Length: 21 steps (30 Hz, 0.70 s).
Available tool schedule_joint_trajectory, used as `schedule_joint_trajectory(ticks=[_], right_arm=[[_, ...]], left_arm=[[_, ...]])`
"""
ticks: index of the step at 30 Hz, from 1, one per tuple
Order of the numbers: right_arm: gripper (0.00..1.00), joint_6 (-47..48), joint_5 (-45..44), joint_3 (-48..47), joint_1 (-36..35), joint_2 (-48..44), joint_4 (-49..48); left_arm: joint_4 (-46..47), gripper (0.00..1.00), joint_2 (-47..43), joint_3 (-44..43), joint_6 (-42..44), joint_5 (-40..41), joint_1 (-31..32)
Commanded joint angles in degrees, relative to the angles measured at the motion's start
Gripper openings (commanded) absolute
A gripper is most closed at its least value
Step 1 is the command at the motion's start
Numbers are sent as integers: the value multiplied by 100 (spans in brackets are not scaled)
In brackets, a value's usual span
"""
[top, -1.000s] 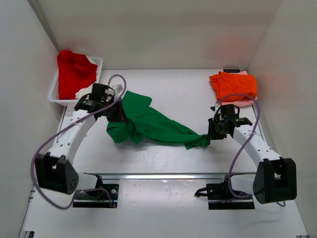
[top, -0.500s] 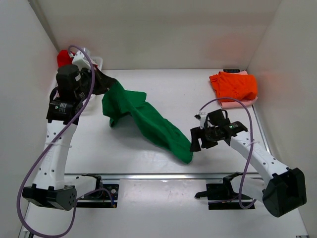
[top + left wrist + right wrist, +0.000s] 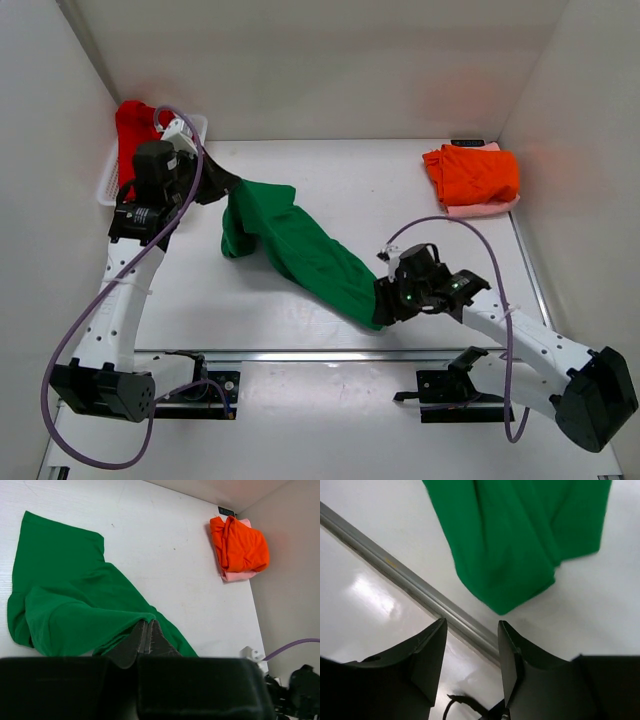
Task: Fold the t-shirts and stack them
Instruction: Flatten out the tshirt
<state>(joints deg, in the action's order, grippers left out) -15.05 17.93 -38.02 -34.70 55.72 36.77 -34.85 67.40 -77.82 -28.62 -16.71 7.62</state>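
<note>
I count the stack as started but far from finished: the orange t-shirt [image 3: 472,172] lies folded on the pale pink t-shirt [image 3: 484,209] at the far right of the desk [image 3: 400,190]. The green t-shirt [image 3: 300,250] is not folded at all. It stretches as a rumpled band from far left down to near centre. My left tool [image 3: 146,627] is pinched tight on its far-left end and lifts that end off the desk. My right tool [image 3: 471,625] hovers just past the shirt's near tip with jaws partly apart and nothing between them. The red t-shirt [image 3: 130,130] sits in the white basket [image 3: 104,186] at the far left, waiting its turn. The left arm covers much of that basket, so what else it holds, possibly a white shirt, I cannot tell. Which part of the green shirt I am gripping is hidden in the bunched cloth.
</note>
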Motion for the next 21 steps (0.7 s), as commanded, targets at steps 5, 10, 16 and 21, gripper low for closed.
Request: schedule_joint_trajectory(ticks=[5,10,16,21], right_arm=[[46,-1350,-686,734,-144,-438,-355],[47,-1492,-124,1252,358,-712,-767],[48,-2028,333,1895,200,-651,-1989],[46,-2160,692,2280,296,-738,-2594]], left_arm=[[277,0,-271,250,-109,-96,38],[338,0,-280,364,-170,-96,82],[374,0,-341,478,-179,-139,82],[365,0,-385,549,-187,-139,73]])
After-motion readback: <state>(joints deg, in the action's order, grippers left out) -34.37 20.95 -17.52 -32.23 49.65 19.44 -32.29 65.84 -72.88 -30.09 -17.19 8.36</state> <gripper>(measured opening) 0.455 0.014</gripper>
